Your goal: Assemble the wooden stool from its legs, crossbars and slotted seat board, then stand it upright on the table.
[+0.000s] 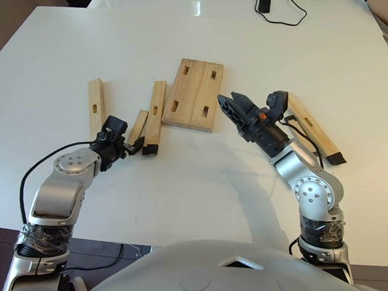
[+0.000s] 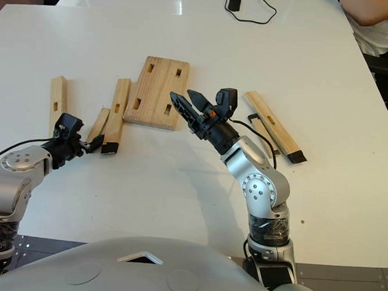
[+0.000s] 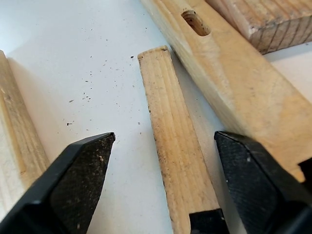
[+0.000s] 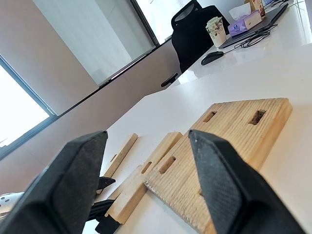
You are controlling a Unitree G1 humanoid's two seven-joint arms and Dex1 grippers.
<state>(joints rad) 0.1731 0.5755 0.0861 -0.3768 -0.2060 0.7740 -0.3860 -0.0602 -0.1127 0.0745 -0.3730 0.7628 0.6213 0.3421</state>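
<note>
Left eye view, left to right: far-left leg (image 1: 97, 99) lies flat and alone on the table (image 1: 198, 179). Next is the left gripper (image 1: 130, 145), low over the near end of the short crossbar (image 1: 139, 126). In the left wrist view its fingers (image 3: 78, 180) are spread, one on each side of the crossbar (image 3: 173, 146), gripping nothing yet. Just beside the crossbar lies the black-tipped leg (image 1: 156, 115), then the seat board (image 1: 193, 94), flat with its slots up. The right gripper (image 1: 230, 103) hovers at the board's near right corner, fingers apart, empty. The right leg (image 1: 315, 129) lies past it, with a second short crossbar right beside it. Nothing is joined; the stool looks not started.

Risks:
- The black-tipped leg sits very near the outer finger. Closing could catch that leg too, or shove it into the board.
- The pinch would land at the crossbar's near end, so it may swing or droop when lifted.
- The right gripper is close to the board edge and could push the board if it drops.
- The wrist cable (image 1: 300, 134) loops near the right leg and might drag it.

Room:
- All parts lie mid-table, well off every edge.
- There is bare table between the arms toward the robot.
- The right leg is nearest an edge but not close to it.
</note>
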